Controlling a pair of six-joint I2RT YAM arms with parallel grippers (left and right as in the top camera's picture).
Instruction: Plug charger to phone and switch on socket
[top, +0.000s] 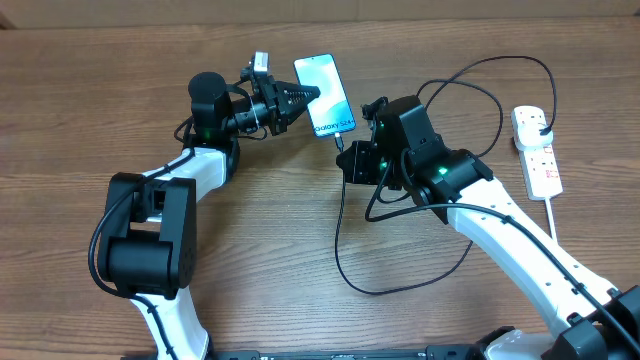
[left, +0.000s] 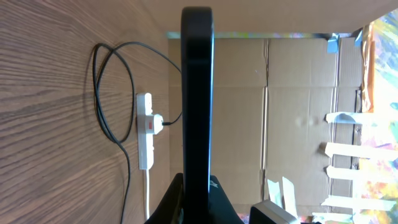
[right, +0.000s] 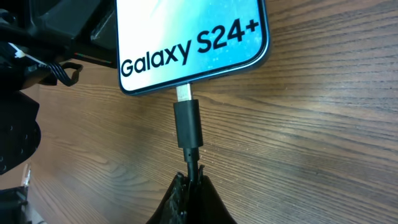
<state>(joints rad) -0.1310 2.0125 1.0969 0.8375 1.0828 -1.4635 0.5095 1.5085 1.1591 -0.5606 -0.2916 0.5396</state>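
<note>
The phone (top: 326, 94) with a bright blue-white screen reading "Galaxy S24+" (right: 186, 37) is held by its long edge in my left gripper (top: 300, 99), which is shut on it; in the left wrist view it shows edge-on (left: 197, 93). My right gripper (right: 193, 180) is shut on the charger cable just behind the black connector (right: 188, 124), whose metal tip sits at the phone's bottom port. The black cable (top: 345, 250) loops over the table to a plug in the white socket strip (top: 538, 150), also in the left wrist view (left: 145, 127).
Cardboard boxes (left: 298, 93) stand beyond the table's far edge. The strip's thick white cord (top: 553, 215) runs toward the front right. My right arm (top: 520, 250) crosses the table's right side.
</note>
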